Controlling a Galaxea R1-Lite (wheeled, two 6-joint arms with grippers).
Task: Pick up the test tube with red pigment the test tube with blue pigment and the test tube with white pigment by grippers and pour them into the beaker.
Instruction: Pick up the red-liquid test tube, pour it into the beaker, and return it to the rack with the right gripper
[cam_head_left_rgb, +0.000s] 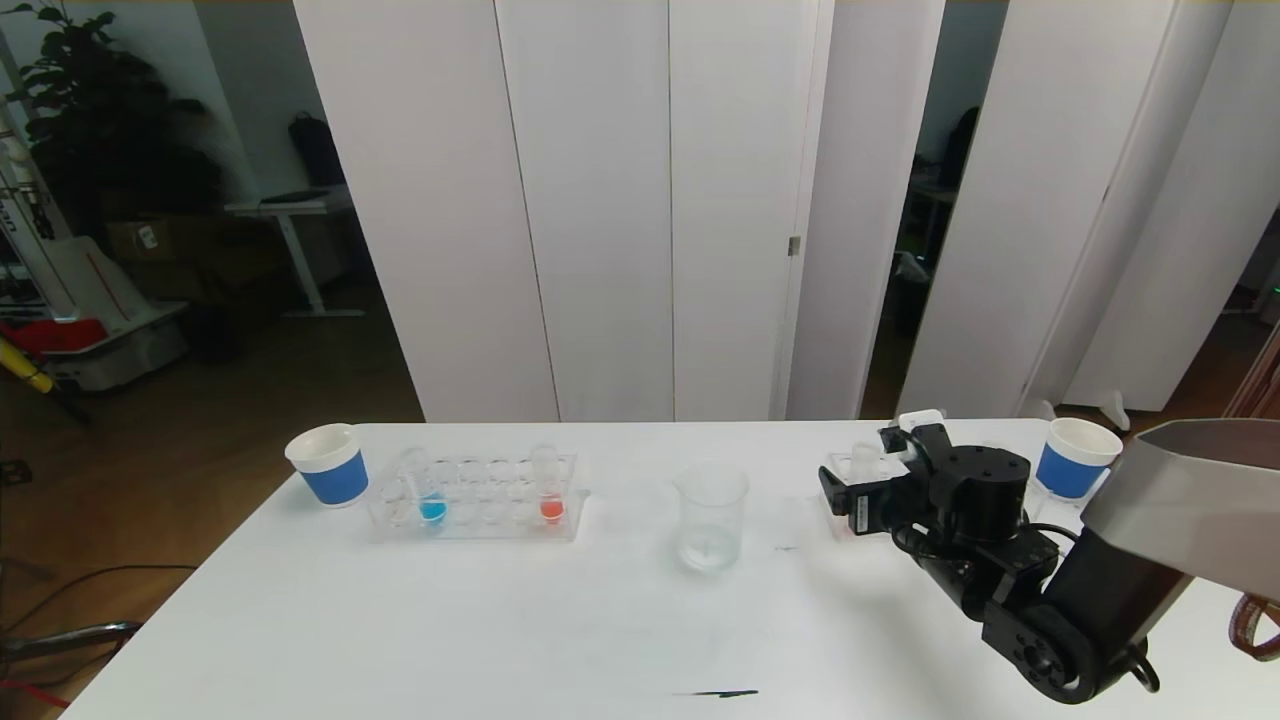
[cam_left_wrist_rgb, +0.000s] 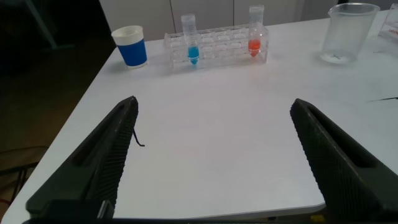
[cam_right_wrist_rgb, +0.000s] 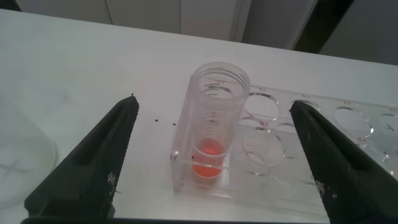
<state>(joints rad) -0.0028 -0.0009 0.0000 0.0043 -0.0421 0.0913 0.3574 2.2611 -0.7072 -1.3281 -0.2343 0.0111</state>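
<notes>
The right gripper (cam_right_wrist_rgb: 211, 155) hangs with fingers spread around a red tube (cam_right_wrist_rgb: 210, 127) right of the beaker (cam_head_left_rgb: 711, 517); the left gripper (cam_left_wrist_rgb: 214, 155) is likewise spread.

Beaker (cam_head_left_rgb: 711, 517) stands between two racks (cam_head_left_rgb: 476, 498) on table (cam_head_left_rgb: 400, 630).

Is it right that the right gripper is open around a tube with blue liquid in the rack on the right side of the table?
Not quite. The right gripper is open around a tube in the right-hand rack, but its liquid is red-orange, not blue, as the right wrist view shows. The test tube with blue pigment stands in the other rack, on the left.
</notes>
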